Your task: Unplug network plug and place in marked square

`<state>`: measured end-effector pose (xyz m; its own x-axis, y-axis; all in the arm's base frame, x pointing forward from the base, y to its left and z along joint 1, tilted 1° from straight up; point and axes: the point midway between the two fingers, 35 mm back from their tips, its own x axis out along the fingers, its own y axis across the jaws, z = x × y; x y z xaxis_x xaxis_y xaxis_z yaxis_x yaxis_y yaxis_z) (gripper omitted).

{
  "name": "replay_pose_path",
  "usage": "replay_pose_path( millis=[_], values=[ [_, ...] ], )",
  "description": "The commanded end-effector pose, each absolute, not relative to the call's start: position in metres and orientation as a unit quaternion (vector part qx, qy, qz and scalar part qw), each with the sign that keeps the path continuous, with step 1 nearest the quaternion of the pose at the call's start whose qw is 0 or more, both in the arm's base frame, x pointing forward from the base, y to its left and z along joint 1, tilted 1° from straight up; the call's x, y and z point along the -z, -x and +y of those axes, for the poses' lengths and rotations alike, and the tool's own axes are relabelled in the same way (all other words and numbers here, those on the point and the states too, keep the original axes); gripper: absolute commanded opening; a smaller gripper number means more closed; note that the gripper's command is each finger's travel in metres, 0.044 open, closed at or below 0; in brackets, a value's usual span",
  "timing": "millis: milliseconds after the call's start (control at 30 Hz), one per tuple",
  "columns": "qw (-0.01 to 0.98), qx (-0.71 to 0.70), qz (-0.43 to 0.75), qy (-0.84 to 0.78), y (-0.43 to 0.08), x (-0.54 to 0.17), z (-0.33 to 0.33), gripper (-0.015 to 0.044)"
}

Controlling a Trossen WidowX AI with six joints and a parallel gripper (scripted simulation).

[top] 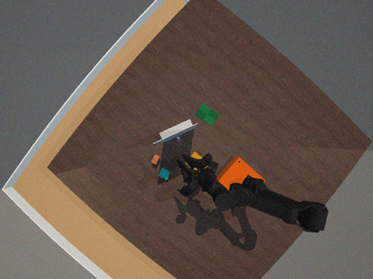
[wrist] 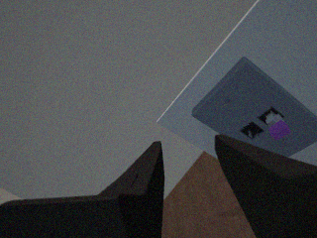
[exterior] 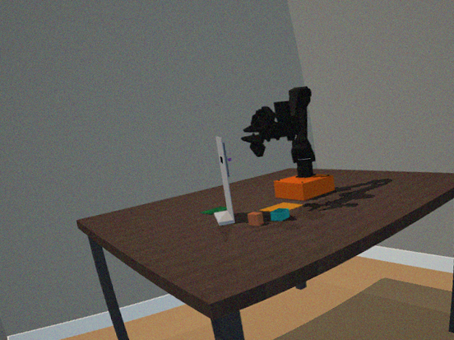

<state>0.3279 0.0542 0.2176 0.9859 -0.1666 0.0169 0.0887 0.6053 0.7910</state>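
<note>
The upright panel (top: 175, 130) (exterior: 226, 189) (wrist: 292, 30) stands on the table and bears a darker blue plate (wrist: 228, 94). The plug (top: 178, 139) (exterior: 229, 159) (wrist: 279, 130) shows as a small purple end sticking out of a socket in the plate; its thin tab cannot be made out. A second dark opening (wrist: 252, 130) is beside it. My gripper (top: 180, 158) (exterior: 243, 134) (wrist: 188, 145) is partly open, with nothing between the fingers. It is in front of the panel, apart from the plug. A flat green square (top: 206, 114) (exterior: 215, 210) and a flat yellow-orange patch (top: 196, 155) (exterior: 283, 206) lie on the table.
A teal block (top: 164, 173) (exterior: 280, 214) and a brown-orange block (top: 155, 159) (exterior: 255, 218) are on the table near the panel's foot. The arm stands on an orange base (top: 241, 171) (exterior: 304, 188). The yellow-orange patch is partly under the gripper in the top view.
</note>
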Motion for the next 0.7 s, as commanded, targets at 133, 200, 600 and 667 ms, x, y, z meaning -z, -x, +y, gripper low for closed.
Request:
replay_pose_path(
  millis=[133, 200, 600, 667],
  values=[
    [0.824, 0.092, -0.061, -0.555, -0.31, -0.182, 0.067, 0.0156],
    [0.805, 0.096, -0.066, -0.582, -0.304, -0.175, 0.07, 0.0156],
    [0.69, 0.111, -0.101, -0.708, -0.27, -0.141, 0.075, 0.0156],
    [0.69, 0.111, -0.101, -0.708, -0.27, -0.141, 0.075, 0.0156]
  ],
)
